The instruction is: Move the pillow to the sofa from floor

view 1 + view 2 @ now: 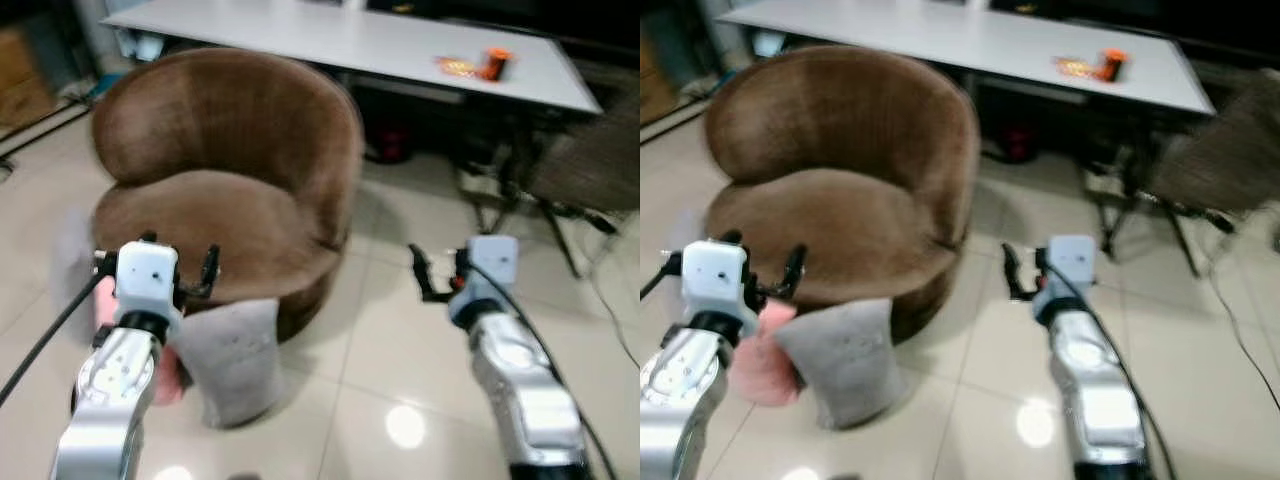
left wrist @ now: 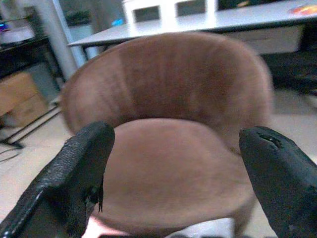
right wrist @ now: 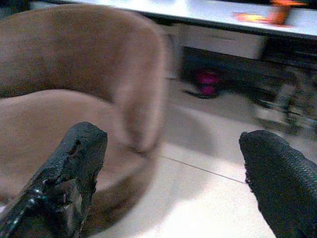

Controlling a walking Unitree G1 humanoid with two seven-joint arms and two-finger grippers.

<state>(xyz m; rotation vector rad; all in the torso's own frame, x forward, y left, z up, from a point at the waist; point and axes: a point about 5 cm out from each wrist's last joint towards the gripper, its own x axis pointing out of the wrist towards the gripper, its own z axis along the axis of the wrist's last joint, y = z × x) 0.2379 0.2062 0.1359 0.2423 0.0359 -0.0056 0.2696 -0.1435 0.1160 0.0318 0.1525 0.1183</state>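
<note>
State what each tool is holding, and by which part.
Nothing. Left tool and right tool are both open and empty; one grey pillow stands ungrasped against the armchair.

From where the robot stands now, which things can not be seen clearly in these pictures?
- Pink pillow: largely hidden behind the left arm in the eye views, so its full shape is unclear.
- One grey pillow: cut off by the bottom edge in the left wrist view.
- Orange items on the white table: too small and blurred to identify.
- Dark clutter under the table: blurred, shadowed.

Three pillows [image 1: 845, 360], one brown sofa [image 1: 840, 190], one white table [image 1: 970, 40], two grippers [image 1: 180, 270].
</note>
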